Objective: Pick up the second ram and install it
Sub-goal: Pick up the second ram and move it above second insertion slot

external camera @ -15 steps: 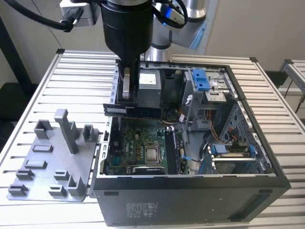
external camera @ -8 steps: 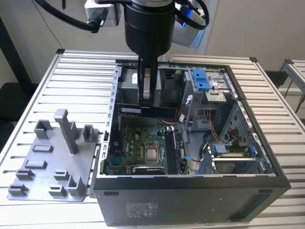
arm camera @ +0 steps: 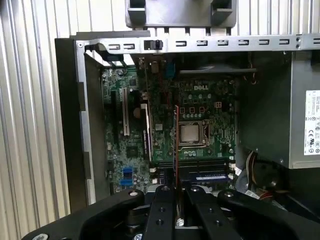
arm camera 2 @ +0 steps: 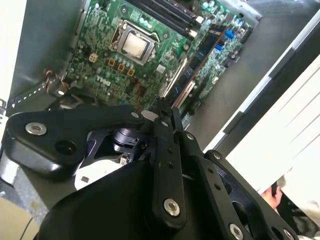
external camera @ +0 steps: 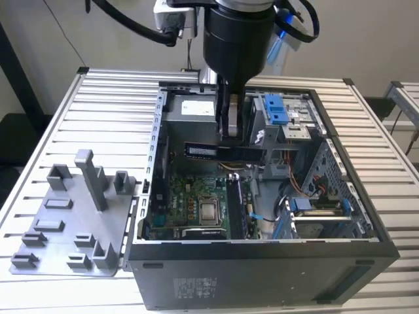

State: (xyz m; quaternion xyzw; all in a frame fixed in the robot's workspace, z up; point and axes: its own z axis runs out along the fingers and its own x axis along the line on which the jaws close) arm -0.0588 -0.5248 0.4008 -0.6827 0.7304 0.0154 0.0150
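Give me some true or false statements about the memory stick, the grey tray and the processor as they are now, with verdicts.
The gripper is shut on the second ram. True.
The second ram is seated in a slot. False: it is held above the motherboard.
The grey tray lies inside the computer case. False: it lies on the table outside it, at the exterior view's left.
The processor chip sits uncovered on the motherboard. True.
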